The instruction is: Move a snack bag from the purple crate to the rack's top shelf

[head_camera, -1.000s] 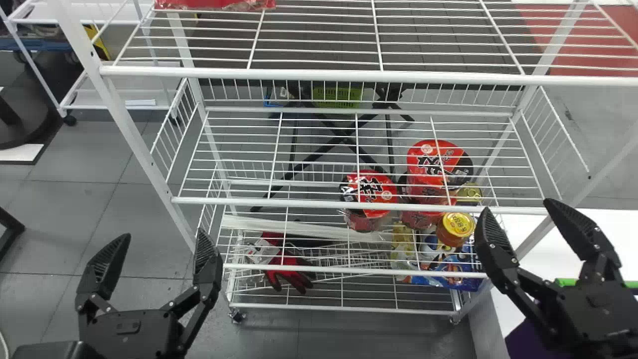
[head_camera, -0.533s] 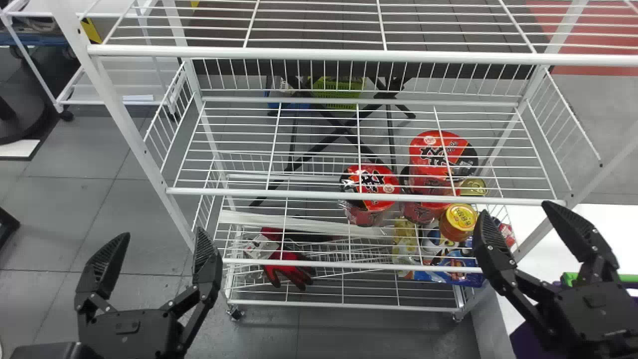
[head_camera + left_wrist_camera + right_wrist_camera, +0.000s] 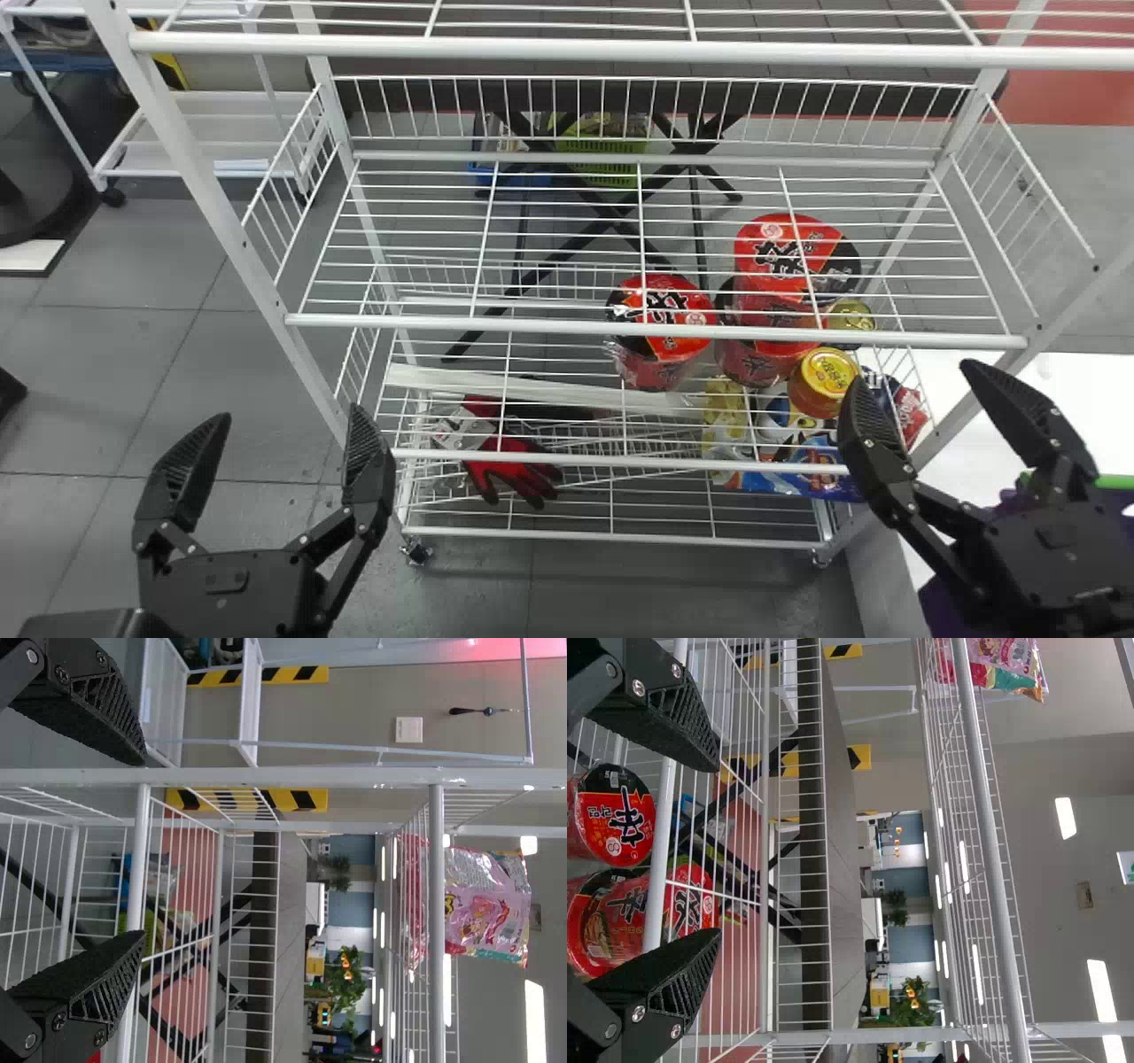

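Observation:
In the head view my left gripper (image 3: pixel 288 415) is open and empty at the lower left, before the rack's left post. My right gripper (image 3: pixel 914 372), also open and empty, is at the rack's right front. Part of the purple crate (image 3: pixel 946 607) shows below and behind the right gripper. The rack's upper shelf (image 3: pixel 620 49) crosses the head view's top. The left wrist view has the left gripper (image 3: pixel 142 848) and a pink snack bag (image 3: pixel 487 912) standing on the top shelf (image 3: pixel 437 877). In the right wrist view are the right gripper (image 3: pixel 718 850) and the pink bag (image 3: pixel 1010 663).
Red noodle packs (image 3: pixel 660 310), a yellow-lidded jar (image 3: pixel 826 377), blue packs (image 3: pixel 797 474) and red gloves (image 3: pixel 514 470) lie on lower rack levels. A white surface (image 3: pixel 1085 399) is at the right. Another white rack (image 3: pixel 195 173) stands at the back left.
In the head view the rack's upper shelf has shifted upward and the red packaging on it has left the picture. The crate has shifted slightly right. Both grippers have stayed nearly still in the picture, open.

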{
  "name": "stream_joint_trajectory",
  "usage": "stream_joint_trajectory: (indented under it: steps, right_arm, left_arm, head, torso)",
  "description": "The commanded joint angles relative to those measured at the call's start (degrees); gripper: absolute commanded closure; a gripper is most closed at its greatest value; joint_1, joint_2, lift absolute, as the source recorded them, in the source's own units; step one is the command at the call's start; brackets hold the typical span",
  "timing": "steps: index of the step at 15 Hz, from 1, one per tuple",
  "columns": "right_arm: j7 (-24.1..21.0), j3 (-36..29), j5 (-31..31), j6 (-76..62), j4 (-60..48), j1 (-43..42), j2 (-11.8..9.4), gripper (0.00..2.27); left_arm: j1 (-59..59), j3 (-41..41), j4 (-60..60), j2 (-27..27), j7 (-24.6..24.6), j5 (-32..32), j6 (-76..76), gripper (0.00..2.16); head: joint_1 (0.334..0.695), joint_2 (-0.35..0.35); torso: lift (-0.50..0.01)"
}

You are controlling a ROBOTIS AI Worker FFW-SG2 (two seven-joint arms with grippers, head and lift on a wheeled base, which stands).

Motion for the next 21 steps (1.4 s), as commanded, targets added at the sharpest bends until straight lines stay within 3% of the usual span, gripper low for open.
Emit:
stream_joint_trajectory:
  steps: [1, 18, 21]
  right_arm:
    - [0.0, 0.1, 0.0, 0.0, 0.1, -0.1, -0.1, 0.18]
    - [0.2, 0.0, -0.1, 0.4, 0.4, -0.4, 0.0, 0.18]
    - [4.4, -1.1, -2.4, 0.5, 0.6, -0.3, 0.0, 0.18]
  left_arm:
    - [0.0, 0.0, -0.1, -0.1, 0.1, 0.0, 0.1, 0.13]
    - [0.0, 0.0, 0.1, -0.1, 0.1, 0.0, -0.4, 0.13]
    - [0.1, 0.0, 0.2, -0.1, 0.1, 0.0, -1.3, 0.13]
  head:
    - [0.695, 0.015]
    - [0.695, 0.016]
    - [0.695, 0.019]
  torso:
    - [-0.382]
    - [-0.45]
    - [-0.452]
